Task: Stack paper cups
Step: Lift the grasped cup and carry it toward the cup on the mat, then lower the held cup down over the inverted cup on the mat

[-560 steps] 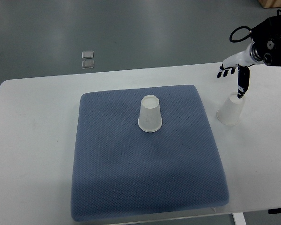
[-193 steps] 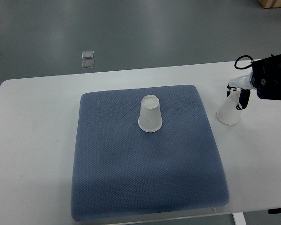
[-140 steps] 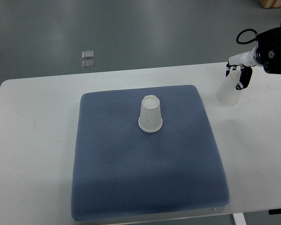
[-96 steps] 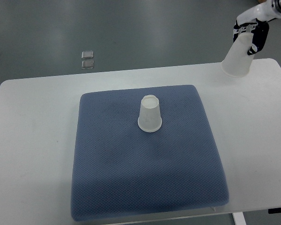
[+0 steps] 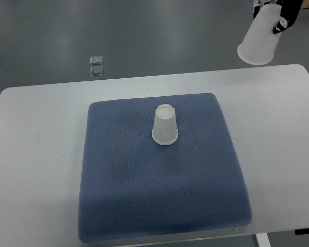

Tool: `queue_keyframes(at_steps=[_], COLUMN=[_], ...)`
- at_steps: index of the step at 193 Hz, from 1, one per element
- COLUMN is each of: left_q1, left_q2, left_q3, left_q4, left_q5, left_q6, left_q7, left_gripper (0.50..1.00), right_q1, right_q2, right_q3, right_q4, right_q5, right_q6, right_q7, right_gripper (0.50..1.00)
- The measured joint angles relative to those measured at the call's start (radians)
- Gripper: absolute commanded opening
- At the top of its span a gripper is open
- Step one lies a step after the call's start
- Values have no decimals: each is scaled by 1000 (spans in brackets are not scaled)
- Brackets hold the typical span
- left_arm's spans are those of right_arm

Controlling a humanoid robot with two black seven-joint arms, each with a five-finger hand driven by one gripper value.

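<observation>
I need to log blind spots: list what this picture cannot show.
- Right hand, top view: mostly cut off by the top edge; only fingers against the lifted cup show.
- Left arm: out of frame.
- Two small clear things on the floor: too small to identify.
- Cup on the pad: upside down, inside hidden.

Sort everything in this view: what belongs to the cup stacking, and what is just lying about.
Belongs to the job:
- lifted paper cup, upside down, held near the top right corner
- right hand, only partly in view, gripping that cup
- upside-down paper cup on the blue mat

Just lying about:
- two small clear squares on the floor beyond the white table
</observation>
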Motion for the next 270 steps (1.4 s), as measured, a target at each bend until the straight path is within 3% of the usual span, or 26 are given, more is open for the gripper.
queue_keyframes(at_steps=[50, 122, 196, 270], left_q1=[-5, -5, -4, -5], left_q2=[0, 0, 0, 0], left_q3=[-3, -3, -3, -3], left_q4=[2, 8, 11, 11], left_q5=[-3, -4, -3, -3], left_q6=[0, 0, 0, 0], left_q7=[0, 0, 0, 0], left_gripper=[1000, 1000, 1000, 1000], right_q1=[-11, -97, -179, -204], right_q2=[173, 396, 443, 445], right_q3=[87, 121, 115, 94], right_q4=[-1, -32, -41, -51], right_q5=[232, 318, 321, 315], right_q6=[-23, -149, -208, -216], right_q7=[-1, -4, -5, -6], right_gripper=[641, 641, 648, 654])
